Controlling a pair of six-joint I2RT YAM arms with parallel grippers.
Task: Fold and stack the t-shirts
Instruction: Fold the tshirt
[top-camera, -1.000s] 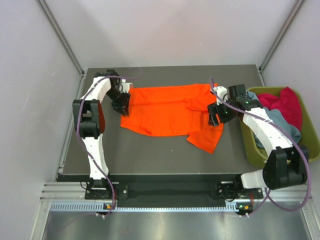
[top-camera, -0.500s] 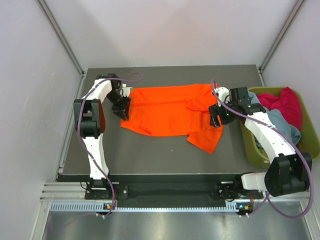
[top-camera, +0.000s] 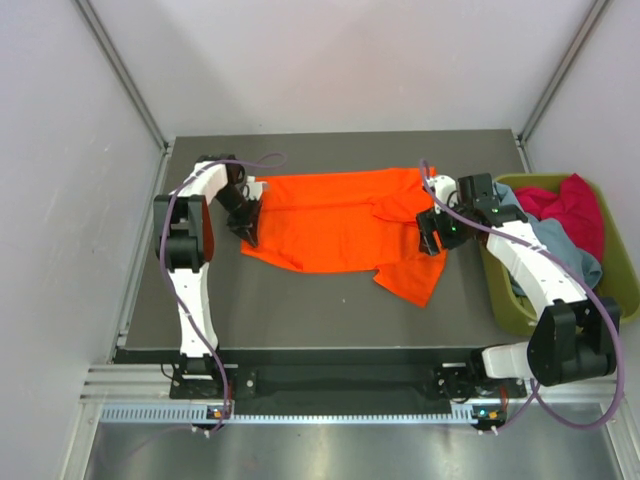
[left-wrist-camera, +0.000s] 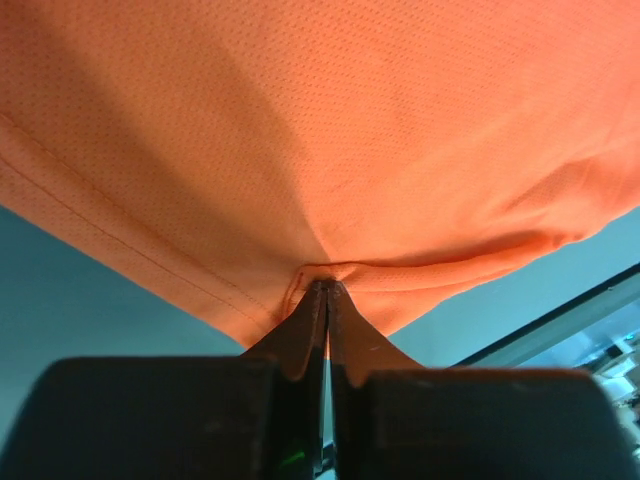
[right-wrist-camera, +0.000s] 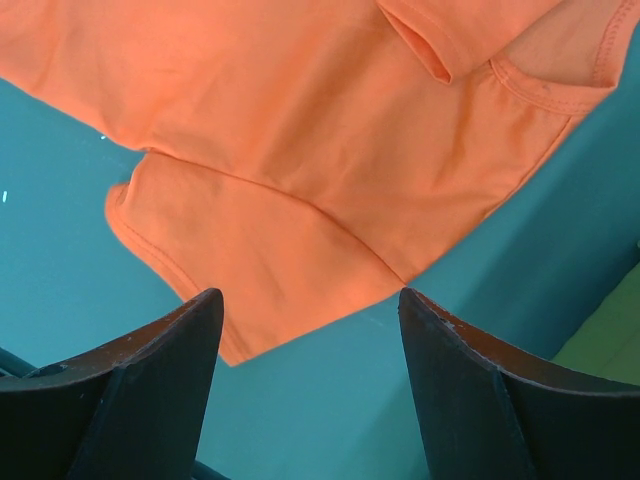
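Dark desk (top-camera: 300, 300) is carrying the orange t-shirt (top-camera: 335, 225), lying spread across its middle. Left claw (left-wrist-camera: 326, 290) is pinching the shirt's hem corner, jaws fully closed. Right claw (right-wrist-camera: 310, 310) is hanging wide apart above a sleeve, gripping nothing. Magenta t-shirt (top-camera: 572, 208) is sitting in the green bin (top-camera: 622, 285).

Orange t-shirt (top-camera: 340, 220), spread between the two pincers: bright orange, plain, fine mesh weave, with stitch lines along the hem at the left gripper (left-wrist-camera: 325, 288).

Right gripper (right-wrist-camera: 310, 300) fingers (right-wrist-camera: 150, 370): black.

Outboard of the right gripper: olive-green bin (top-camera: 535, 180), magenta-red shirt (top-camera: 572, 205), grey-blue shirt (top-camera: 585, 262).

Table (top-camera: 300, 310): dark grey.
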